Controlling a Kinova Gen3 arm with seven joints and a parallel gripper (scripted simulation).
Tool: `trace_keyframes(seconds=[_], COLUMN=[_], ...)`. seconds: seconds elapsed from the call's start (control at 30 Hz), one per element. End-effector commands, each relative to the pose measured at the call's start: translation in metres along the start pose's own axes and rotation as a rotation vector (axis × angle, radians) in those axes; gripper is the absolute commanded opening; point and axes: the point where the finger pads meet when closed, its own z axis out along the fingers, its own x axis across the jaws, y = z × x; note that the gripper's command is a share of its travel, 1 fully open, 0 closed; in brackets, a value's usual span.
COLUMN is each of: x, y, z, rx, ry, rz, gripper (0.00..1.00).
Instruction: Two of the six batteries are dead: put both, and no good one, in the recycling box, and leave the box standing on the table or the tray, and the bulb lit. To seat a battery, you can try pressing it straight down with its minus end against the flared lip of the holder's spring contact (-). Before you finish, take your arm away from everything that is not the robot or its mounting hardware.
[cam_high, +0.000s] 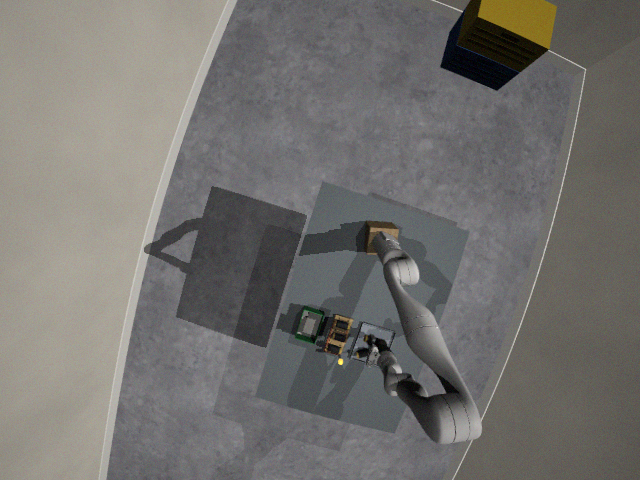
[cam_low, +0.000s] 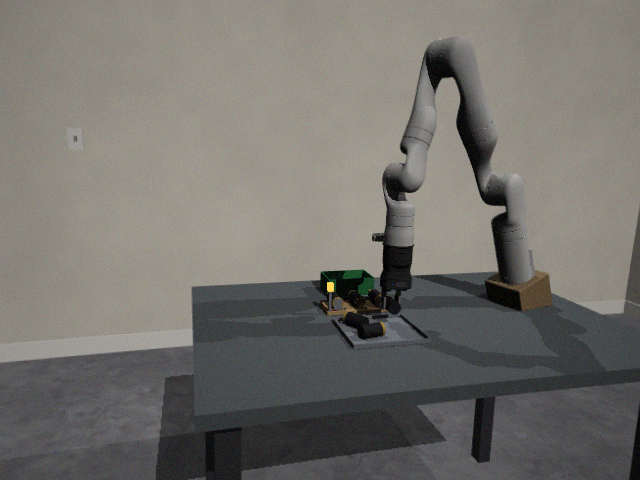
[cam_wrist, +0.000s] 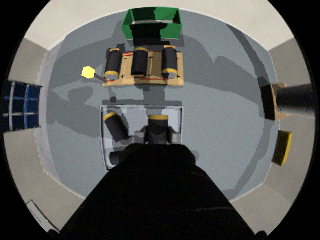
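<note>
My gripper (cam_low: 390, 301) (cam_wrist: 157, 131) points down and is shut on a black battery (cam_low: 394, 306) (cam_wrist: 158, 129) with a gold band, above the grey tray (cam_high: 381, 333) (cam_low: 405, 331) (cam_wrist: 173, 113). Two more batteries lie in the tray: one battery (cam_low: 355, 319) (cam_wrist: 116, 126) slanted, another battery (cam_low: 370, 330) (cam_wrist: 117, 158) partly hidden by my gripper in the wrist view. The wooden holder (cam_low: 334, 311) (cam_wrist: 128, 67) carries three batteries, side by side. The bulb (cam_high: 340, 361) (cam_low: 330, 286) (cam_wrist: 88, 72) is bright yellow. The green recycling box (cam_high: 310, 325) (cam_low: 347, 284) (cam_wrist: 131, 31) stands upright; no battery shows inside.
The holder lies between the tray and the green box. The bulb stands on a post at the holder's end. The wooden arm base (cam_high: 371, 238) (cam_low: 535, 291) stands at the table's other end. The table edge (cam_low: 413, 391) runs beyond the tray, towards the exterior camera.
</note>
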Motion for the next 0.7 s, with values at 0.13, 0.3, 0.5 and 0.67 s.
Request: trace_keyframes(seconds=[0.13, 0.3, 0.5, 0.67], x=[0.004, 0.004, 0.004, 0.004], y=[-0.003, -0.003, -0.003, -0.003], z=[0.025, 0.036, 0.036, 0.036], rx=[0.007, 0.007, 0.007, 0.007], ry=[0.012, 0.012, 0.012, 0.012], rz=[0.002, 0.002, 0.002, 0.002], gripper=[0.57, 0.57, 0.57, 0.57])
